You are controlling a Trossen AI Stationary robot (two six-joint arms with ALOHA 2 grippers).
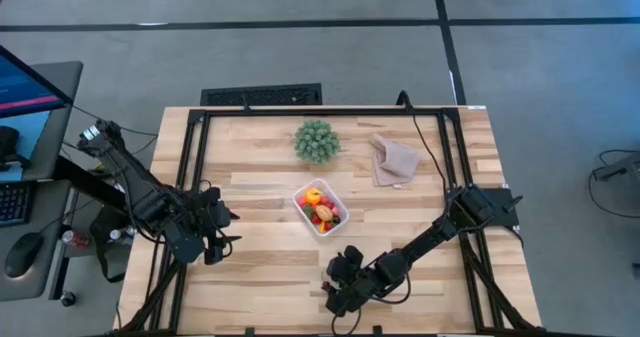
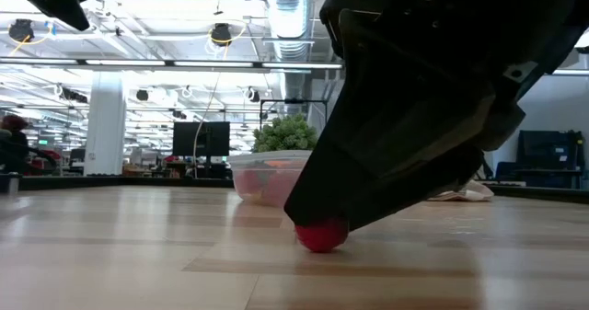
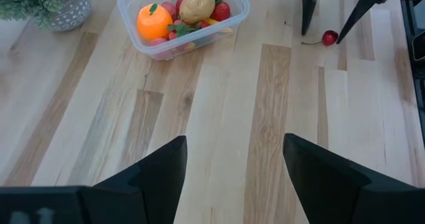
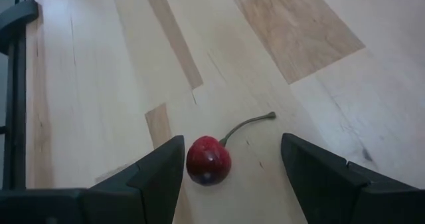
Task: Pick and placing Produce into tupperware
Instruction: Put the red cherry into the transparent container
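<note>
A red cherry (image 4: 208,160) with a thin stem (image 4: 249,123) lies on the wooden table near its front edge. My right gripper (image 4: 232,144) is open and slants down over it, one finger on each side, the cherry close beside one finger. In the low view the cherry (image 2: 322,235) rests on the table under the dark gripper. The clear tupperware (image 1: 322,208) stands at the table's middle and holds an orange (image 3: 154,21), a tan piece and several small red ones. At the table's left, my left gripper (image 3: 236,141) hangs open and holds nothing.
A green spiky plant (image 1: 316,140) in a pot stands beyond the tupperware, and a beige cloth (image 1: 393,160) lies at the far right. Black frame rails (image 1: 190,167) run along the table's sides. Bare wood lies between the cherry and the tupperware.
</note>
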